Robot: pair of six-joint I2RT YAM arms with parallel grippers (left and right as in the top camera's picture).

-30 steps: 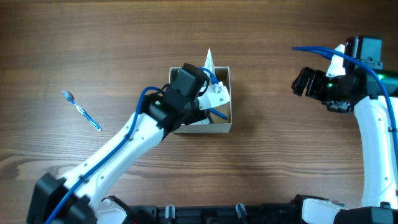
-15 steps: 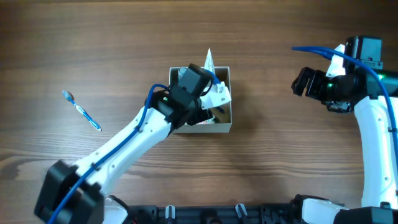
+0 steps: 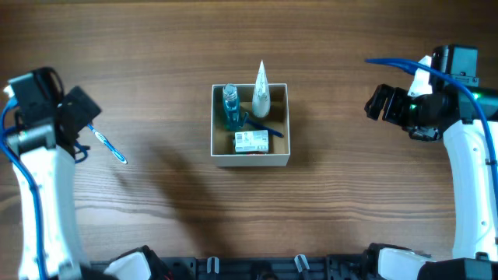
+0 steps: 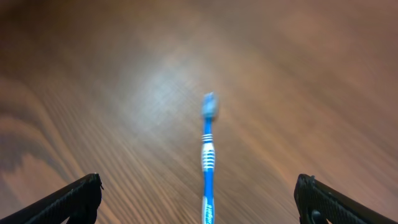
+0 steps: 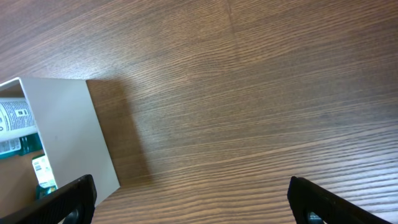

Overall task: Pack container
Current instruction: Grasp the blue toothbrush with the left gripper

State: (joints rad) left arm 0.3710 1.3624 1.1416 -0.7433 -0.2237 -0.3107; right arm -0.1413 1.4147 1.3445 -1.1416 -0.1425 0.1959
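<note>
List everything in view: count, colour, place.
container: 1, white walls, tan inside, table centre
bottle: 1, teal, in container, far-left corner
tube: 1, white, in container, at far wall
packet: 1, white-green, in container, near side
dark blue item: 1, in container beside packet, unidentifiable
toothbrush: 1, blue-white, on table, left
table: 1, brown wood
left gripper: 1, black, open over toothbrush
right gripper: 1, black, open, empty, right of container
</note>
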